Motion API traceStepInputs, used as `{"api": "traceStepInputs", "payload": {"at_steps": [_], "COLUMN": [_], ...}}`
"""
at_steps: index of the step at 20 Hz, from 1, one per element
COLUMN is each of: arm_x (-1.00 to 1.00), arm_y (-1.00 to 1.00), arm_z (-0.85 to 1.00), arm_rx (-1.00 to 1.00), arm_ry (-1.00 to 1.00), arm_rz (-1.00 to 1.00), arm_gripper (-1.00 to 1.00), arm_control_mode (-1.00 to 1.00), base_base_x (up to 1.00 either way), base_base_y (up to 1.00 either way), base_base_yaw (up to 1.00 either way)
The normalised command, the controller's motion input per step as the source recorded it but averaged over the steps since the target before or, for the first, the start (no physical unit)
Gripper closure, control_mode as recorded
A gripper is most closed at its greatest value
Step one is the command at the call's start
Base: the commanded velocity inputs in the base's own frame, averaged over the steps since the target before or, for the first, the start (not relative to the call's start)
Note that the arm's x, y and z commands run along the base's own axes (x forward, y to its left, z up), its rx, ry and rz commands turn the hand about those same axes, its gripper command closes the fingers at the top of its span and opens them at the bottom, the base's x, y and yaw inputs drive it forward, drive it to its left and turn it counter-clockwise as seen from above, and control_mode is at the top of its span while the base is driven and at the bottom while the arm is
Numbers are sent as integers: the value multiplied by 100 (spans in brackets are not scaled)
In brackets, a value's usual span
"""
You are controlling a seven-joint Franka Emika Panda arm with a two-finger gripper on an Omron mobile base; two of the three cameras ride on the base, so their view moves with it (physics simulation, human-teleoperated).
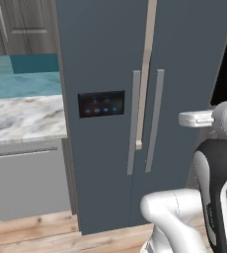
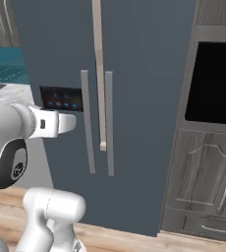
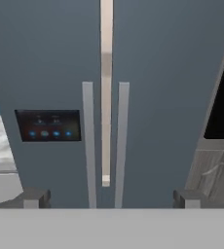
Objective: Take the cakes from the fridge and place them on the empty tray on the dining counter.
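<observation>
My white arm with its dark joints (image 1: 211,183) rises from the lower right of the left base view, folded at a black-sided elbow, with the rounded white base link below it. In the right base view the same arm (image 2: 16,147) climbs from the lower left, and the white wrist segment reaches out level from the elbow. In the hand view my pincer (image 3: 109,198) looks straight ahead, its two small dark finger tips (image 3: 33,198) standing far apart at either side of the picture, jaws spread wide with nothing between them.
</observation>
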Motion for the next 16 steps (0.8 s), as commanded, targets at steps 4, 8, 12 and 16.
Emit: {"api": "traceStepInputs", "payload": {"at_steps": [4,8,12,16], "arm_x": [40,52,53,50], "arm_y": [-39,-20,-21,-12], "arm_z": [0,4,1,-7], "arm_rx": [0,0,0,-1], "arm_ry": [0,12,28,18], "arm_rz": [0,0,-1,0], "arm_gripper": [-100,-100,-100,-100], "arm_control_mode": [-100,-100,-100,-100], "base_base_x": [0,0,0,0], "base_base_y": [0,0,0,0], "base_base_yaw": [0,0,0,0]}}
